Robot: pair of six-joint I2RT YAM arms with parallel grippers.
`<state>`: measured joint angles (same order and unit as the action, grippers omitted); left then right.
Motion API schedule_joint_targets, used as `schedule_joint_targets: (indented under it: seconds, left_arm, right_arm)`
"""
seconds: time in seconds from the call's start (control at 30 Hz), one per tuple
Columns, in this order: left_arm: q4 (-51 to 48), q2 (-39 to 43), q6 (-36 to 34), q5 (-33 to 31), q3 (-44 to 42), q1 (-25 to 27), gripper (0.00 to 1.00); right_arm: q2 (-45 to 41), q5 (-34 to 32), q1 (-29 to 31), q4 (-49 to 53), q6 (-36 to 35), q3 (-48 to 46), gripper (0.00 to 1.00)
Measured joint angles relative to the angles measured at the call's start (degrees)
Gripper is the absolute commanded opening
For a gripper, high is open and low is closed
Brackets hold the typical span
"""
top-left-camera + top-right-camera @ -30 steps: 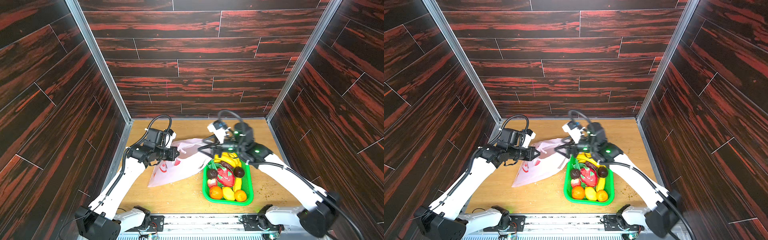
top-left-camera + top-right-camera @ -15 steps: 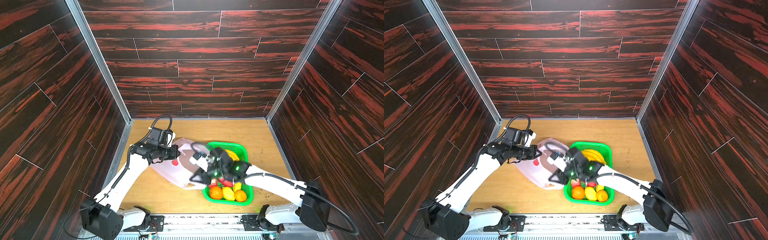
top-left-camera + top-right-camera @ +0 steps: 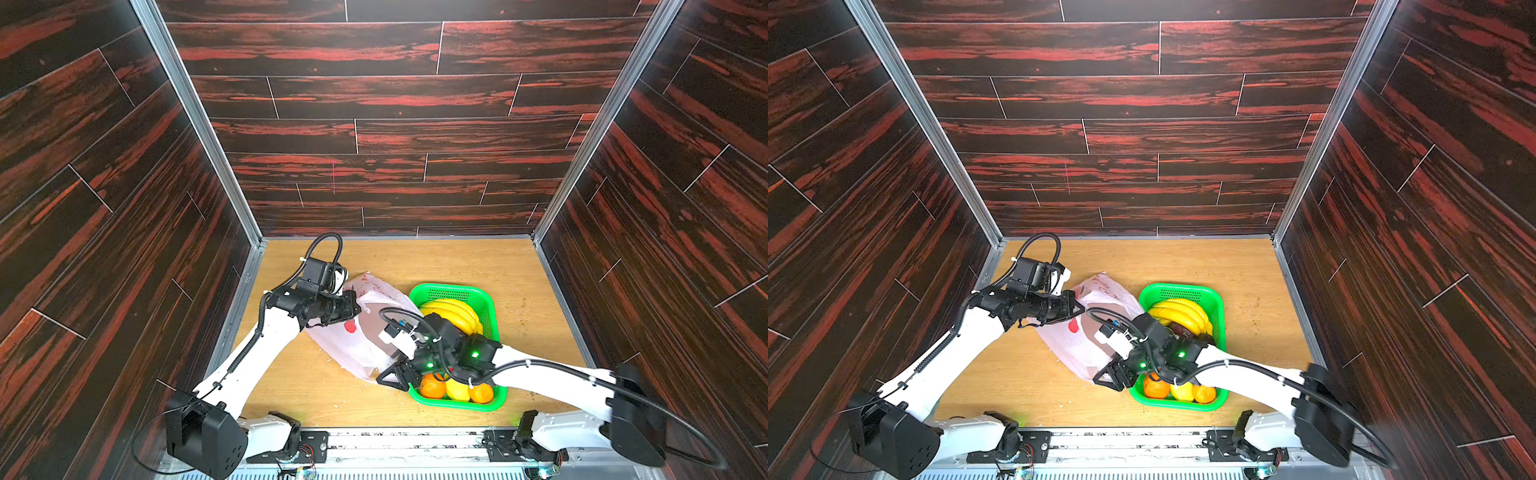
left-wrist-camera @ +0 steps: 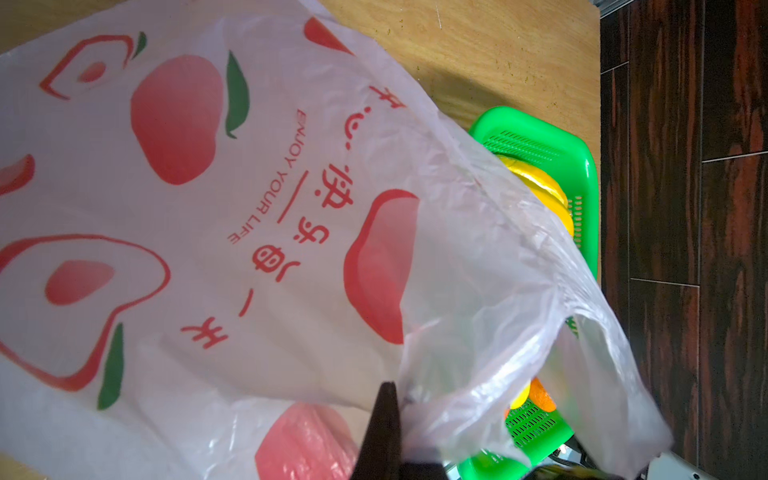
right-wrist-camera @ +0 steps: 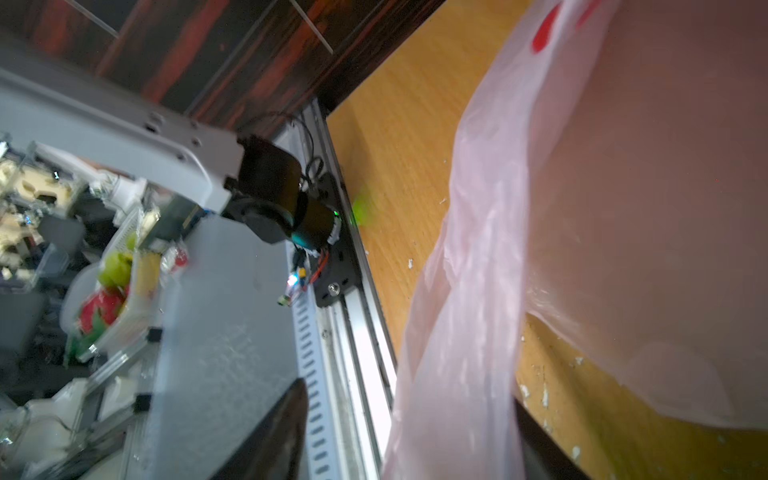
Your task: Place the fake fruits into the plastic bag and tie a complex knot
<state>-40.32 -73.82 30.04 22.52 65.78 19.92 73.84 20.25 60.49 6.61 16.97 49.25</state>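
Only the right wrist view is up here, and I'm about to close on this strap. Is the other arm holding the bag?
Observer: Yes, the left gripper has its jaws shut on an edge of the bag.
Operator: Any fruit inside yet?
Observer: None shows; bananas and oranges lie in the green basket.
Operator: Where is that basket?
Observer: Beside the bag; the right gripper hangs by its near left corner.
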Motion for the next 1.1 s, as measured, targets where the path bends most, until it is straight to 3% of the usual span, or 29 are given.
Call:
schedule_joint_targets:
  seconds: [0.4, 0.57, 0.87, 1.1]
  left_arm:
    - [-0.33, 1.22, 1.4, -0.7, -0.02, 0.0, 0.0]
    - [0.85, 1.25, 4.09, -0.07, -0.66, 0.0, 0.0]
    - [7.17, 1.88, 10.86, 1.2, -3.61, 0.02, 0.0]
    - [8.83, 1.97, 14.88, 0.09, -3.61, 0.0, 0.0]
  right_arm:
    - [-9.92, -11.47, -0.96, 13.68, -1.29, 10.23, 0.86]
    - [-13.05, -18.43, -5.73, 22.38, 1.62, 15.56, 0.89]
    - [-19.45, -25.51, -19.5, 38.82, 5.88, 10.75, 0.93]
    - [-15.15, -26.36, -20.37, 43.12, 6.21, 7.21, 0.91]
